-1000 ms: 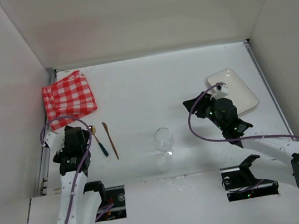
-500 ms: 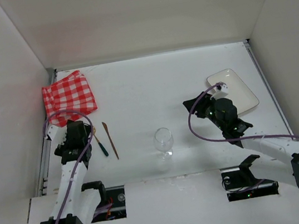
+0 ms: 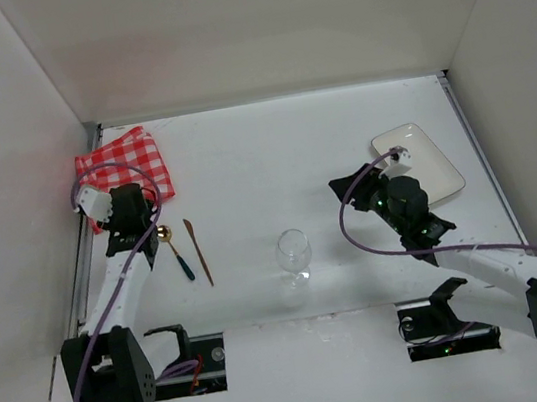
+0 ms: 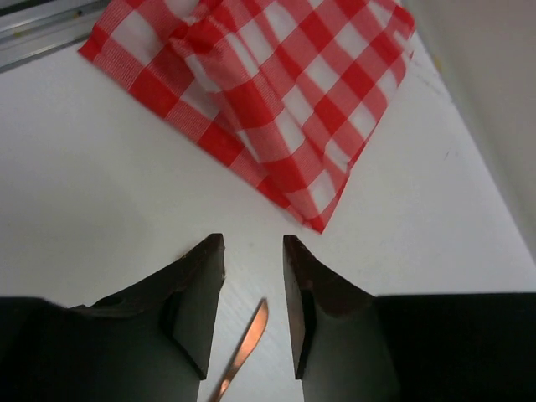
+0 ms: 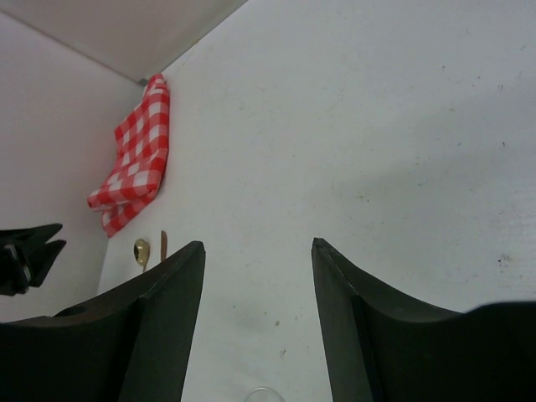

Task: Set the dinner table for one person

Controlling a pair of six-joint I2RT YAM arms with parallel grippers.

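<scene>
The dinner table [image 3: 273,160] is a broad white surface. A red-and-white checked cloth [image 3: 123,172] lies folded at its far left. My left gripper [image 3: 140,218] hovers at the cloth's near right corner [image 4: 314,224]. Its jaws stand narrowly apart, open, with nothing between them [image 4: 253,241]. A copper knife [image 4: 247,347] lies on the table below the gap. A gold-bowled spoon [image 3: 175,250] lies just left of the knife [image 3: 198,252]. My right gripper [image 3: 346,189] is partly open and empty [image 5: 255,244]. It sits left of the white plate [image 3: 420,163].
A clear wine glass [image 3: 294,253] stands upright near the front middle, and its rim [image 5: 264,394] shows under the right jaws. White walls enclose the table on three sides. Metal strips [image 3: 86,279] run along the side edges.
My left arm has swung away from the spoon toward the checked cloth, and its jaws have narrowed. The right arm has stayed put.
</scene>
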